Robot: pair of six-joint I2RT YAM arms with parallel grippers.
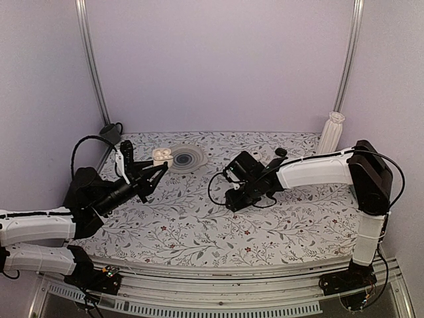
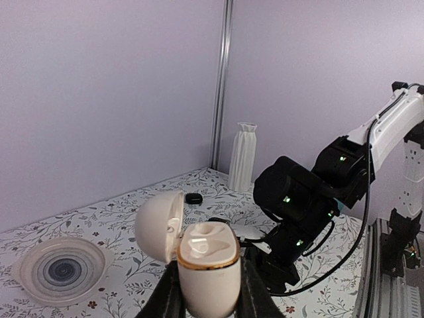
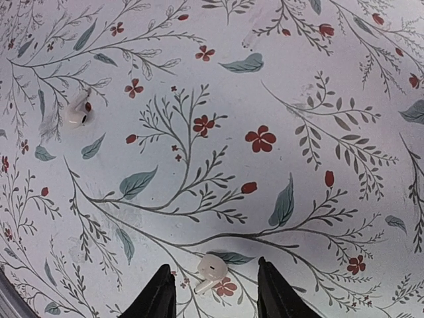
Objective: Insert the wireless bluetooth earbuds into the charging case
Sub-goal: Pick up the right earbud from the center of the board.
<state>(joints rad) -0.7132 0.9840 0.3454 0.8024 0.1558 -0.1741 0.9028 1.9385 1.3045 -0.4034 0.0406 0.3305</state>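
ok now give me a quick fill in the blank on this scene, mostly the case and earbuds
1. The left gripper holds the charging case with its lid ____.
2. The near earbud lies on the tablecloth ____ the fingers of the open right gripper.
3. Counting the far earbud too, ____ earbuds are outside the case.
4. The ribbed vase is ____ in colour.
Missing words: open; between; two; white.

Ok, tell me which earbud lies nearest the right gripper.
The earbud lying between the open jaws of the right gripper; the other earbud lies far off, upper left in the wrist view.
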